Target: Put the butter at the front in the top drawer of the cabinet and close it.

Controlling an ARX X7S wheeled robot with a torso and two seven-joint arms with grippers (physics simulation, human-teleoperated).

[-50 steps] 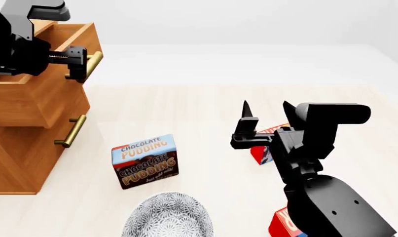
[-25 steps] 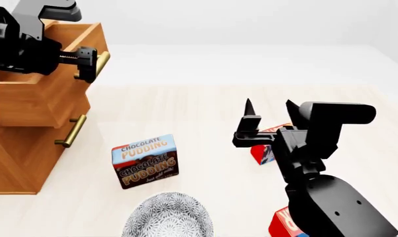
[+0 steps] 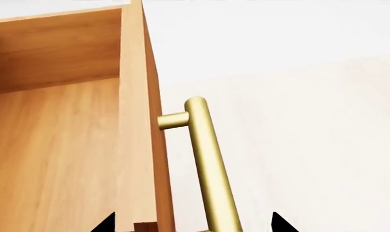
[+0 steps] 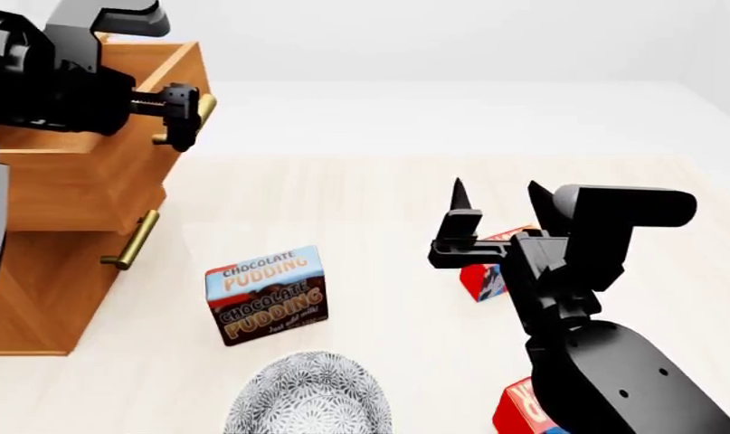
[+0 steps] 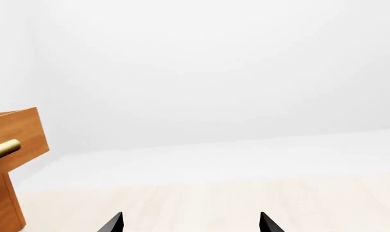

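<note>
**Q:** Left wrist view: why is your hand set like that?

**A:** My left hand is spread. Its tips stand either side of the brass bar handle without pinching it, and one tip is over the inside of the top drawer. Straddling the bar lets me draw the front along. The drawer interior shows bare wood, with nothing inside.

**Q:** Head view: where is the task's thing?

**A:** The top drawer stands pulled out of the cabinet, with my left hand at its handle. The butter rests on the counter, well apart from the cabinet and partly hidden behind my right hand. That hand is held above it, fingers spread and empty, ready to descend. A second butter carton lies nearer my base, and I cannot settle which one counts as "front". The chocolate pudding box and patterned bowl sit between, untouched.

**Q:** Right wrist view?

**A:** My right hand shows parted tips pointing across the counter. The drawer corner is at the edge, and no butter is visible here.
</note>
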